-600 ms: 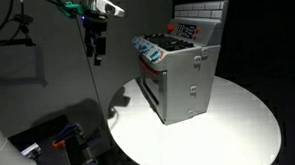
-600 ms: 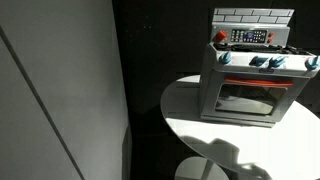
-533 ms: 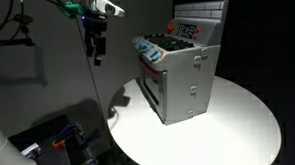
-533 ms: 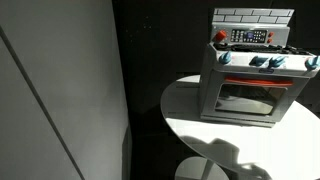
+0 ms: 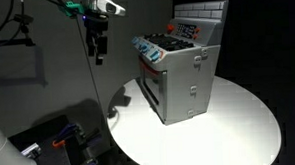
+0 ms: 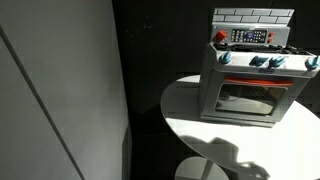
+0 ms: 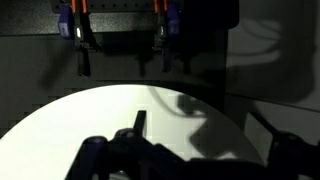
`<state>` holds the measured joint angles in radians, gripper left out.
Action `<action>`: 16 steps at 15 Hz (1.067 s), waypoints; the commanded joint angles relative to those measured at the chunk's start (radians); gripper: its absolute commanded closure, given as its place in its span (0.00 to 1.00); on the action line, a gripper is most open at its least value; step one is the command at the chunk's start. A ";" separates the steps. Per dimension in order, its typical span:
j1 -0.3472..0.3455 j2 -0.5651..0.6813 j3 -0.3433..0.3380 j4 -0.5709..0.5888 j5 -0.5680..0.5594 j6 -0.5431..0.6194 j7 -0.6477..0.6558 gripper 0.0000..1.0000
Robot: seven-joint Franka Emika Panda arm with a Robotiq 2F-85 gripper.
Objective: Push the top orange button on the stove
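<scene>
The grey toy stove [image 5: 183, 79] stands on a round white table [image 5: 239, 124] and shows in both exterior views. It has a front oven door, a dark cooktop and a white brick-patterned back panel [image 6: 252, 16]. An orange-red button [image 6: 221, 36] sits at the left of its back panel, below the brick pattern. My gripper [image 5: 98, 55] hangs in the air to the left of the stove, well apart from it and above the table's edge. In the wrist view its fingers [image 7: 190, 165] are dark shapes spread at the bottom and hold nothing. The stove is out of the wrist view.
The white table [image 6: 200, 135] fills the lower part of the wrist view [image 7: 90, 115]. A dark floor with cables and equipment [image 5: 60, 141] lies beside it. A grey wall panel [image 6: 60, 90] stands on the left. Blue and orange clamps [image 7: 70, 20] sit low beside the table.
</scene>
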<state>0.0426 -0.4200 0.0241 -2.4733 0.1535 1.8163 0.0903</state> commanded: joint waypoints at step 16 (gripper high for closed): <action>-0.124 0.152 0.007 0.288 -0.118 0.262 0.247 0.00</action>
<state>-0.0578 -0.3250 0.0227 -2.2561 0.0895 2.0433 0.2655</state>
